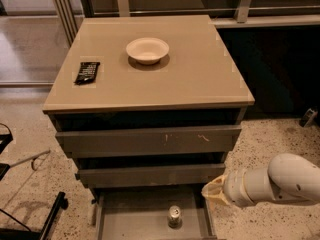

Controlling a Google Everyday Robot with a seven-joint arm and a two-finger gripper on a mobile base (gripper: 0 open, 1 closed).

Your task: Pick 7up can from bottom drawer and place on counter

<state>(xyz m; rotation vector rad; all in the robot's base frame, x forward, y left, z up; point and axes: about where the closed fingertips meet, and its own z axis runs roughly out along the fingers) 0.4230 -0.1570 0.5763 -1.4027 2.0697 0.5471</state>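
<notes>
You're getting soft overhead glare on the counter [200, 69]; the drawer [131, 219] beside the gripper [214, 190] is lying dim, perhaps blurred.

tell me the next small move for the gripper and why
Probably ease the gripper left and down until it sits over the 7up can. The gripper hangs at the right edge of the open bottom drawer, apart from the can. The can stands upright near the middle of the drawer floor, with nothing beside it.

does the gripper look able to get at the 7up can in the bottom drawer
Probably yes: the bottom drawer is pulled out, the 7up can stands uncovered on its floor, and the gripper hangs close by, over the drawer's side edge.
</notes>
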